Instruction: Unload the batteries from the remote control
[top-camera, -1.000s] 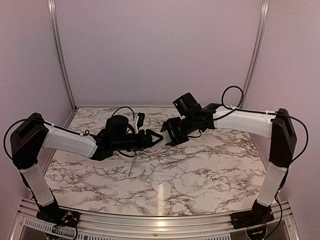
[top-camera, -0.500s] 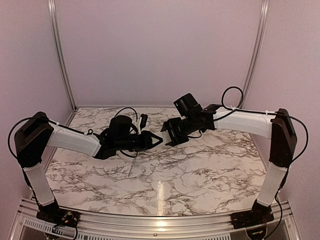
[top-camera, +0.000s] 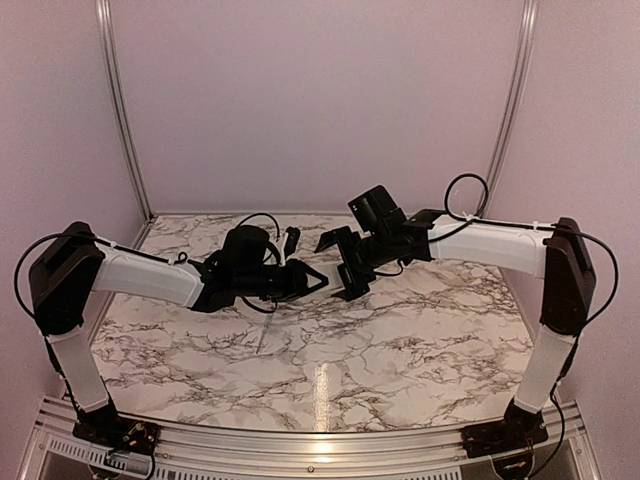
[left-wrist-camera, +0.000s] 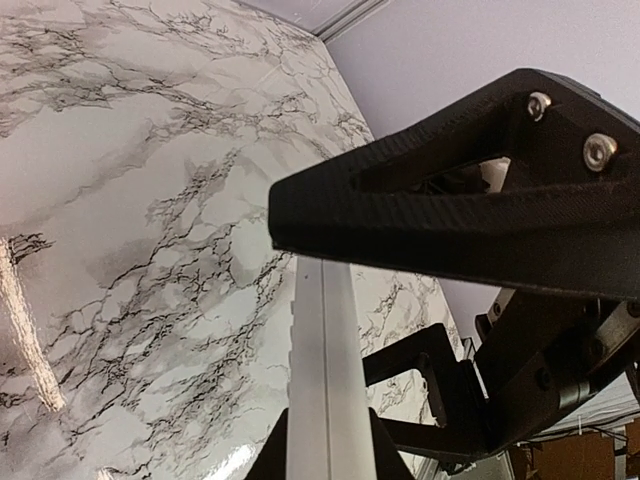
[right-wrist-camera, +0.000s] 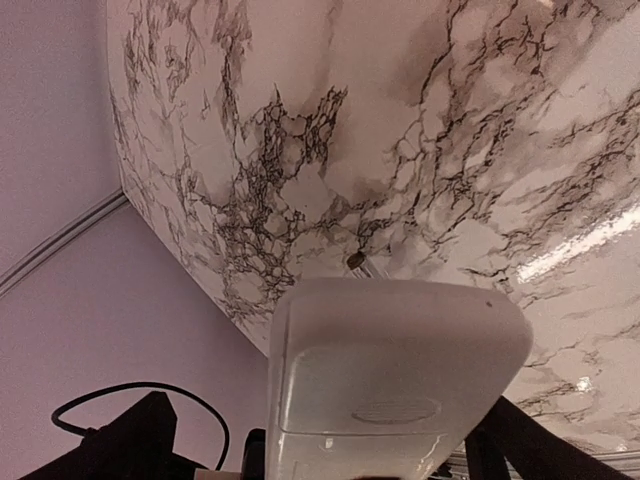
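Note:
My left gripper (top-camera: 305, 280) is shut on the remote control (left-wrist-camera: 325, 380), a slim white bar held above the table and pointing at my right gripper (top-camera: 343, 264). In the left wrist view the bar runs lengthwise between the left gripper's (left-wrist-camera: 322, 350) fingers. In the right wrist view the remote's end (right-wrist-camera: 400, 385) fills the lower middle, showing a closed cover with a ridged oval grip. My right gripper (right-wrist-camera: 335, 445) is open, with its fingers (right-wrist-camera: 130, 440) spread either side of that end and apart from it. The batteries are hidden.
A thin grey metallic rod (right-wrist-camera: 356, 262) lies on the marble table (top-camera: 420, 340), below the grippers; it shows faintly in the top view (top-camera: 264, 336). Aluminium frame posts (top-camera: 118, 110) and pink walls close in the back and sides.
My right gripper's jaws have spread open at the remote's end. My left arm has shifted slightly right with the remote.

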